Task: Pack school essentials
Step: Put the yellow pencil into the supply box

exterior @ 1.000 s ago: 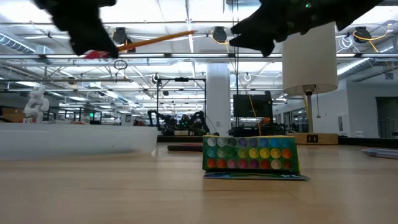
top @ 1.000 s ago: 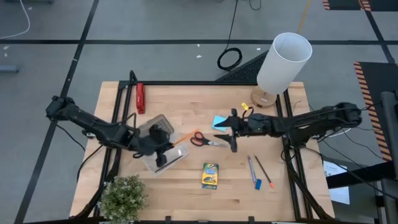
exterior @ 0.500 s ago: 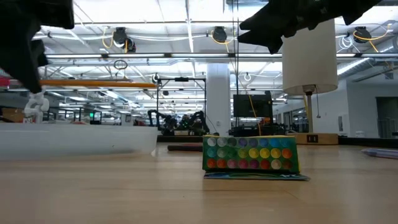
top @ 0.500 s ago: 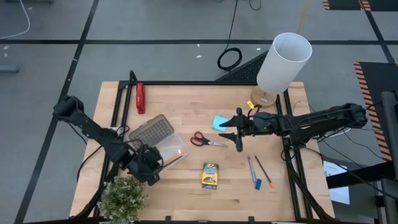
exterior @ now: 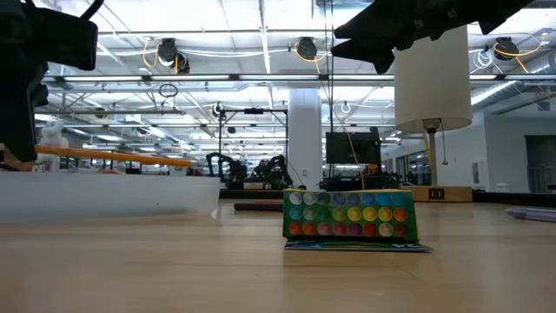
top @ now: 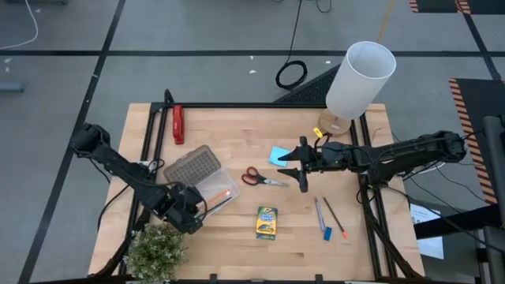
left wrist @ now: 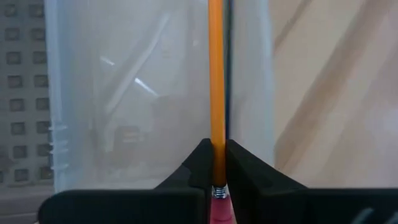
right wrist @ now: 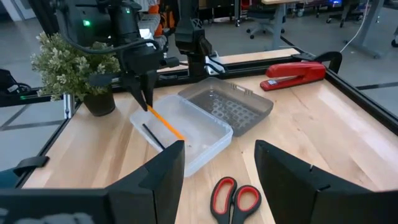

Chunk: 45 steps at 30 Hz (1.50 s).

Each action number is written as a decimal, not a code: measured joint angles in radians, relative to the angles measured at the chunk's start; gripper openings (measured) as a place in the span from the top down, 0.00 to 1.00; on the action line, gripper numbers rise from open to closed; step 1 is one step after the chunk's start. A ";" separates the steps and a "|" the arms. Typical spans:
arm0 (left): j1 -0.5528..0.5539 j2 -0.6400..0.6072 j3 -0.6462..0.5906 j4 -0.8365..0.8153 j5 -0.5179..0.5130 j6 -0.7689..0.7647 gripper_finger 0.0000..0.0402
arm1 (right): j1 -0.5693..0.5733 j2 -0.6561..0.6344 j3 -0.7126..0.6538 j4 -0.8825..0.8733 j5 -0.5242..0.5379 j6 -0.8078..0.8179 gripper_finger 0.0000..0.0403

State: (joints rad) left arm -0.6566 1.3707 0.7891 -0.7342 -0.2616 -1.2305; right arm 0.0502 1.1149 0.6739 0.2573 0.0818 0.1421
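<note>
High view sets out the table (top: 252, 126), a pale wooden top with everything else small upon it, so I go down by size. Biggest of the bystanders is the white lamp (top: 359, 79) at the far right corner, then the potted plant (top: 156, 251) at the near left corner, just beside the left arm; both stand clear of the work but crowd the arms' swing. Next comes the clear plastic case (top: 211, 189), its base lying open with the grey dotted lid (top: 192, 164) folded back: light, likely to slide if nudged. The left gripper (top: 189, 207) hangs at the case's near end, its fingers pinched on the orange pencil (left wrist: 216, 74) at the eraser end, the shaft slanting over the case base. A pencil is light, stiff and round, so held at one end it may swing or roll; a dark pencil (right wrist: 153, 137) already lies inside. The right gripper (top: 300, 166) hovers with fingers spread, above the table between the red-handled scissors (top: 259, 177) and the light-blue square notepad (top: 278, 154). Scissors are hard and flat, best taken across the handles; the notepad is thin and hard to get under. The yellow-green crayon box (top: 267, 222) is boxy, an easy grip across its sides. Far left lies the red bar-shaped tool (top: 178, 124), out of the way. Smallest are the blue pen (top: 319, 211) and the tiny blue eraser (top: 327, 233).
</note>
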 joint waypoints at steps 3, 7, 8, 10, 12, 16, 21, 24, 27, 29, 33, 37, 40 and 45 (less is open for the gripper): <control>0.009 0.001 0.000 -0.002 0.008 -0.004 0.93 | 0.000 0.000 0.000 0.000 0.000 0.000 0.54; 0.023 0.002 0.000 -0.002 0.010 -0.001 0.93 | 0.000 0.000 0.000 0.000 0.000 0.000 0.54; 0.024 0.004 0.000 -0.001 0.010 -0.001 0.92 | 0.000 0.000 0.000 0.000 0.000 0.000 0.54; 0.028 0.014 0.000 -0.001 0.015 0.001 0.89 | 0.000 0.000 0.000 0.000 0.000 0.000 0.54; 0.028 0.024 0.000 -0.002 0.028 0.002 0.87 | 0.000 0.000 0.000 0.000 0.000 0.000 0.54; 0.033 0.058 0.000 0.002 0.041 0.014 0.85 | 0.000 0.000 0.000 0.004 0.000 0.000 0.54; 0.035 0.072 0.000 0.007 0.024 0.044 0.85 | 0.000 0.000 0.000 0.008 -0.001 0.000 0.54; 0.035 0.068 0.000 0.023 -0.015 0.065 0.85 | 0.000 0.000 0.000 0.008 -0.001 0.002 0.54; 0.040 0.068 0.000 0.032 -0.028 0.086 0.86 | 0.000 0.000 0.000 0.008 -0.001 0.003 0.54; 0.047 0.068 0.000 0.031 -0.027 0.096 0.90 | 0.000 0.000 0.000 0.008 -0.001 0.003 0.54; 0.064 0.068 0.000 0.031 -0.028 0.116 0.98 | 0.000 0.000 0.000 0.008 -0.001 0.003 0.54; 0.083 0.068 0.000 0.032 -0.028 0.120 0.97 | 0.000 0.000 0.000 0.008 -0.001 0.003 0.54; 0.092 0.058 0.000 -0.003 -0.001 0.120 0.96 | 0.000 0.000 0.000 0.008 -0.001 0.003 0.54; 0.095 0.055 0.000 -0.058 0.058 0.053 0.99 | 0.000 0.000 0.000 0.007 -0.001 0.003 0.54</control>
State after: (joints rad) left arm -0.5611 1.4253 0.7891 -0.7919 -0.2034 -1.1777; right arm 0.0505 1.1149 0.6739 0.2648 0.0811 0.1453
